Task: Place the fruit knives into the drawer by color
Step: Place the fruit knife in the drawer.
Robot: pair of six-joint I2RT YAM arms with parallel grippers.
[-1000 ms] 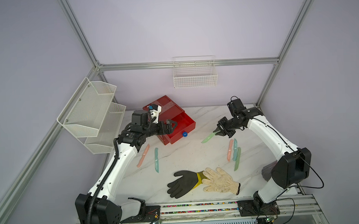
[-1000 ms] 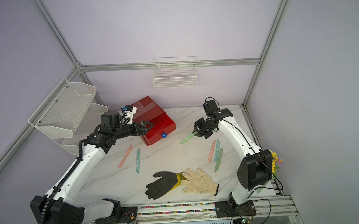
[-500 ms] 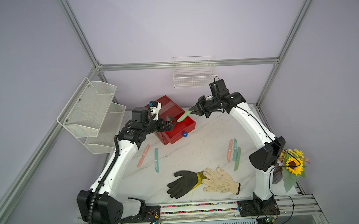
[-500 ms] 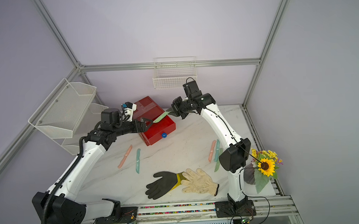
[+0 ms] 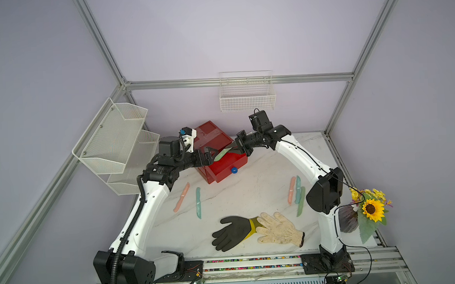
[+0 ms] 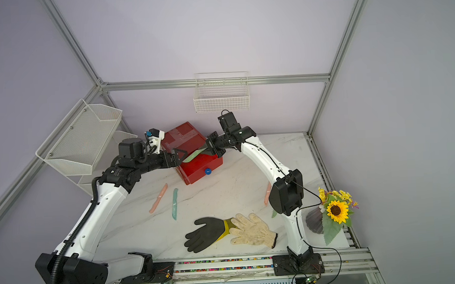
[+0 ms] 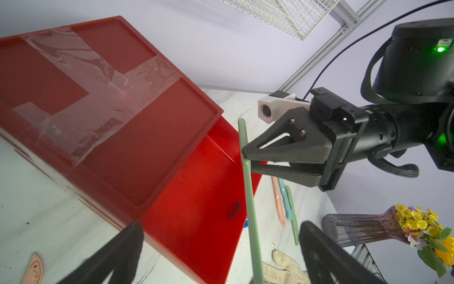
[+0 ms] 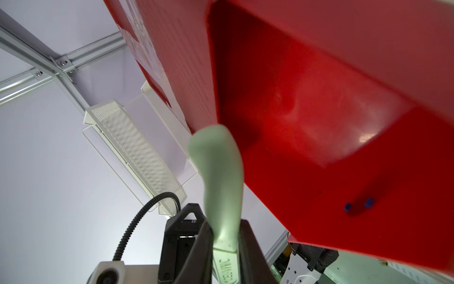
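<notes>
Left wrist view: the red drawer cabinet [image 7: 122, 118] fills the left and middle of the frame, its uppermost drawer [image 7: 196, 196] pulled out. The right pincer [image 7: 247, 159] hangs over that drawer, clenched near one end of a mint green knife [image 7: 250, 196]. The knife's long free end slants down toward the left pincer [image 7: 221, 224], which waits just beside the cabinet, fully released and empty.

The likely trouble is the tilt. If the knife is let go from this angle, its free end could catch the drawer's wall, so it either props there and blocks closing or tips out beside the cabinet. A pinch so near the end also lets the knife swing. The pincers are close together over the drawer, so a careless move could knock them together or shove the cabinet.

Lilac walls and aluminium framing surround a white marbled surface [image 5: 249, 184].
- **Mesh rack:** a tiered rack [image 5: 115, 142] hangs on the cabinet's left-arm side.
- **Wire basket:** it [image 5: 246, 94] hangs above and behind the cabinet.
- **Sunflower vase:** it [image 5: 351, 219] stands well apart from the cabinet.
- **Gloves:** a black glove [image 5: 231, 233] and a cream glove [image 5: 279, 230] lie well in front of the cabinet.
- **Near knives:** a pink knife [image 5: 181, 197] and a teal knife [image 5: 198, 203] lie near the cabinet's front.
- **Far knives:** a second pink knife [image 5: 291, 190], a second teal knife [image 5: 298, 189] and a second mint knife [image 5: 301, 201] lie farther from the cabinet.
</notes>
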